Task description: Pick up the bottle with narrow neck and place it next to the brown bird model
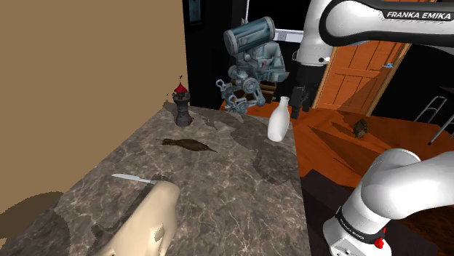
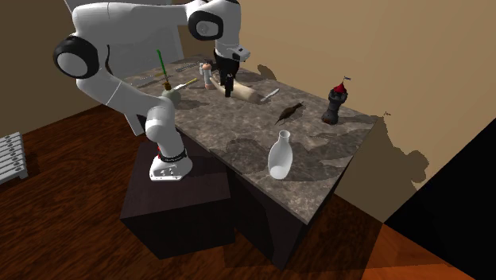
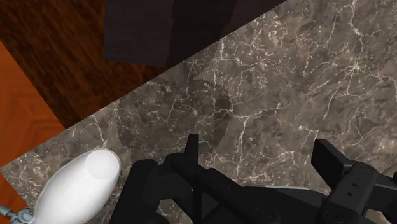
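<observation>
The white narrow-necked bottle [image 1: 279, 120] [image 2: 280, 155] stands upright on the dark marble table [image 1: 218, 196] close to its edge. The brown bird model [image 1: 189, 145] [image 2: 289, 112] lies flat further in on the table, apart from the bottle. My black gripper [image 1: 299, 108] [image 2: 228, 83] hangs above the table, higher than the bottle and off to one side of it. In the wrist view the gripper [image 3: 261, 156] is open with only marble between its fingers, and the bottle [image 3: 79, 188] shows from above, outside the fingers.
A dark tower-shaped piece with a red top [image 1: 181, 104] [image 2: 335, 103] stands near the bird. A grey-blue robot figure [image 1: 251, 62] looms at the table's far end. A knife [image 1: 134, 178] and a cream-coloured object [image 1: 145, 222] lie nearer the stand. Wooden floor borders the table.
</observation>
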Tool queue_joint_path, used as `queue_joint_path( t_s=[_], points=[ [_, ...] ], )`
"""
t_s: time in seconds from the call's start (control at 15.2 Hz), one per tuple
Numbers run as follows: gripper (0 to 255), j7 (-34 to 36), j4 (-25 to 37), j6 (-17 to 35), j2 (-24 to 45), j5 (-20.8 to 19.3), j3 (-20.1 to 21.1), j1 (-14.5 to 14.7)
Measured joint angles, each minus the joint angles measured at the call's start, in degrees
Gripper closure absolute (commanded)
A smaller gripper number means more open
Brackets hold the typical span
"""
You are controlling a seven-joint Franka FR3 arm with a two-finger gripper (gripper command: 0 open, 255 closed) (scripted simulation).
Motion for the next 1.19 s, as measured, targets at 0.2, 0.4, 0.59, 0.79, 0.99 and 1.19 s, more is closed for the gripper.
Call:
queue_joint_path(
  t_s=[0.2, 0.4, 0.59, 0.79, 0.99, 1.19],
  points=[
    [0, -1.34, 0.29, 1.31, 1.56, -1.06, -1.05, -0.53],
    [0, -4.02, 1.68, 4.09, 5.53, -3.09, -3.13, -1.55],
    [0, -6.63, 3.07, 7.06, 9.54, -4.87, -5.16, -2.51],
    [0, -9.27, 5.71, 9.56, 14.26, -6.34, -7.22, -3.38],
    [0, -12.03, 9.21, 12.07, 19.8, -7.39, -9.34, -4.21],
    [0, -14.75, 12.8, 14.05, 24.83, -8.01, -11.31, -5.0]
  ],
)
